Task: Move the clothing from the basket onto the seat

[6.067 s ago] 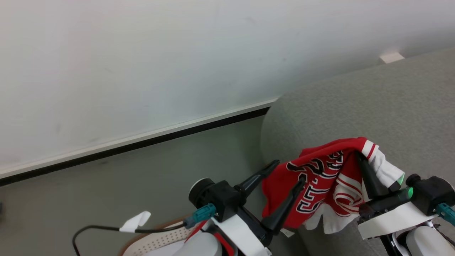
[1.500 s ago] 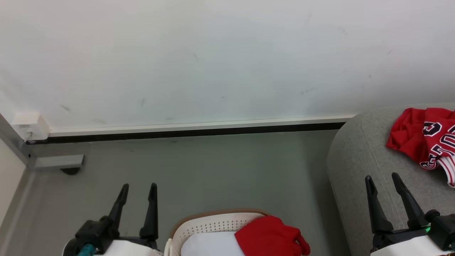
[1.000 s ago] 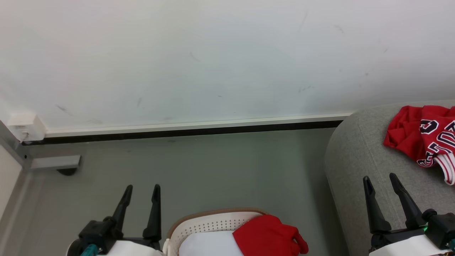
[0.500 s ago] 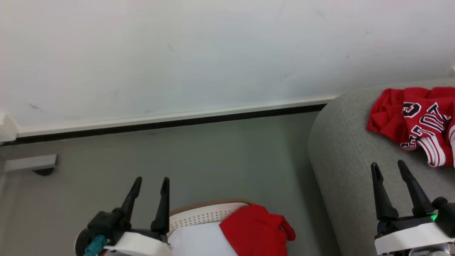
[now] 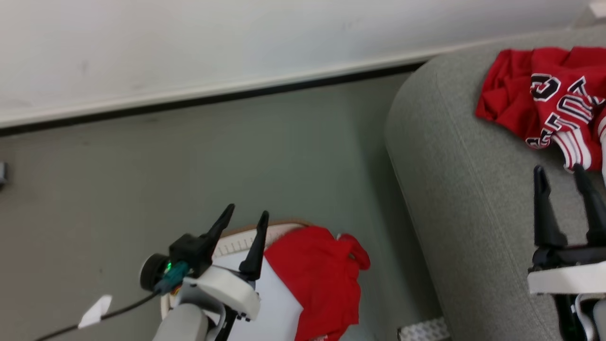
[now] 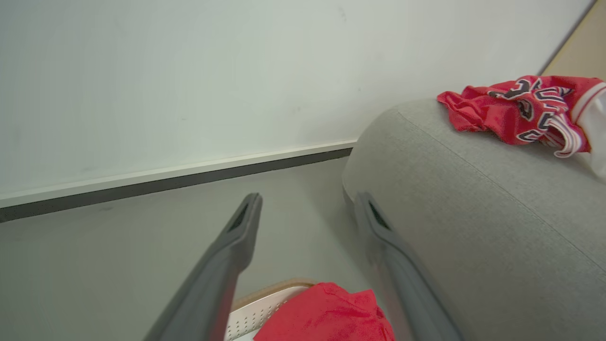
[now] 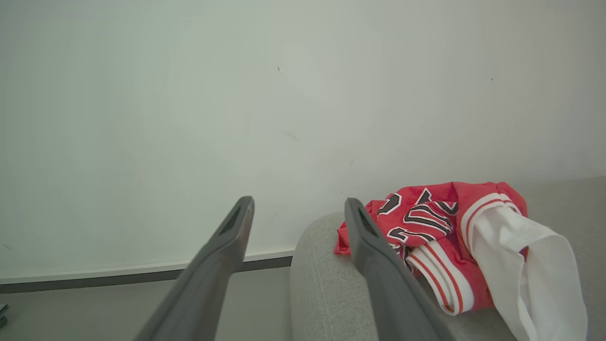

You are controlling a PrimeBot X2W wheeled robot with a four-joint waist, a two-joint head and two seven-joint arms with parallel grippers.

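Note:
The red jersey [image 5: 544, 102] with black-and-white lettering lies crumpled on the light grey seat [image 5: 454, 199]; the jersey [image 6: 516, 113] also shows in the left wrist view and the jersey [image 7: 426, 227] in the right wrist view. A plain red garment [image 5: 315, 274] hangs over the right side of the white basket [image 5: 236, 241] with its brown rim, on a pale liner [image 5: 277, 303]. My left gripper [image 5: 246, 218] is open just above the basket's far rim, left of the red garment [image 6: 326, 315]. My right gripper [image 5: 561, 173] is open above the seat, just below the jersey.
Grey floor [image 5: 142, 180] runs from the basket to a white wall [image 5: 189, 42] with a dark baseboard. A cable with a white tag [image 5: 94, 310] trails at the lower left. A perforated white piece [image 5: 423, 329] lies by the seat's foot.
The camera has tilted down and turned, so the whole picture shifted up. My left gripper now reaches over the basket's rim beside the plain red garment. My left gripper stays open, and my right gripper has opened.

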